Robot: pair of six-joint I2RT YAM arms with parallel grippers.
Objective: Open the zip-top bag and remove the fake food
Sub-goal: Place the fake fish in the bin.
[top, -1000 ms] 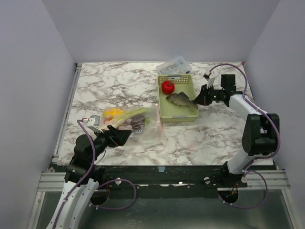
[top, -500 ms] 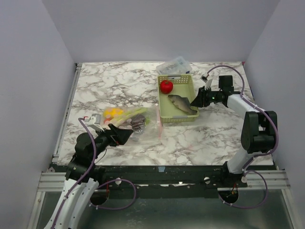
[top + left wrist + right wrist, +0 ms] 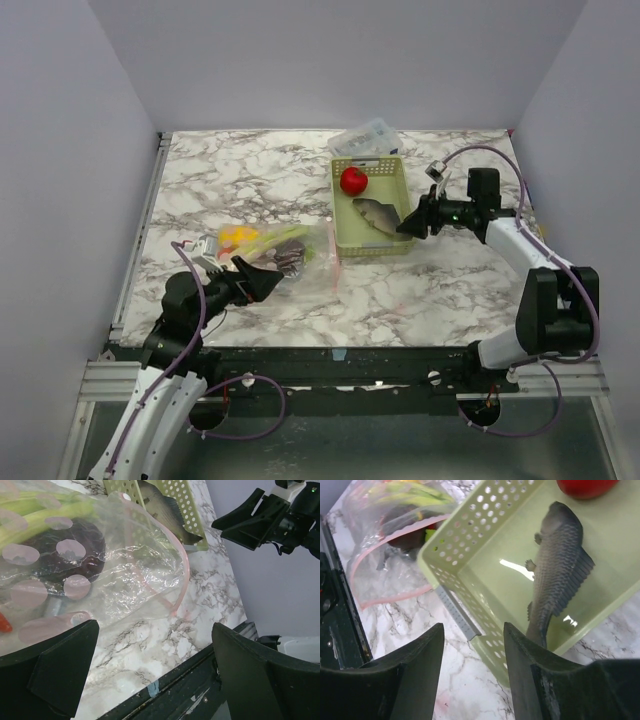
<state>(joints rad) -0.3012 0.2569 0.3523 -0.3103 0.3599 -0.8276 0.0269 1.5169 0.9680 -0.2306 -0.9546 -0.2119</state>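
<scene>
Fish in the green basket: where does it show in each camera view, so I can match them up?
Top external: the fish lies right of centre, in the basket's near half.
Left wrist: the fish is at top centre, beyond the bag.
Right wrist: the fish is at upper right, on the basket floor.
Shared landmark: the pale green slotted basket.

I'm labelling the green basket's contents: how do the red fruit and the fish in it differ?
The red fruit is round and glossy red; the fish is long, flat, grey-brown and scaly. The fruit sits at the far end of the basket; the fish lies on its side nearer the arms. The fish is clearly the longer. Both lie loose in the basket, outside the zip-top bag.
</scene>
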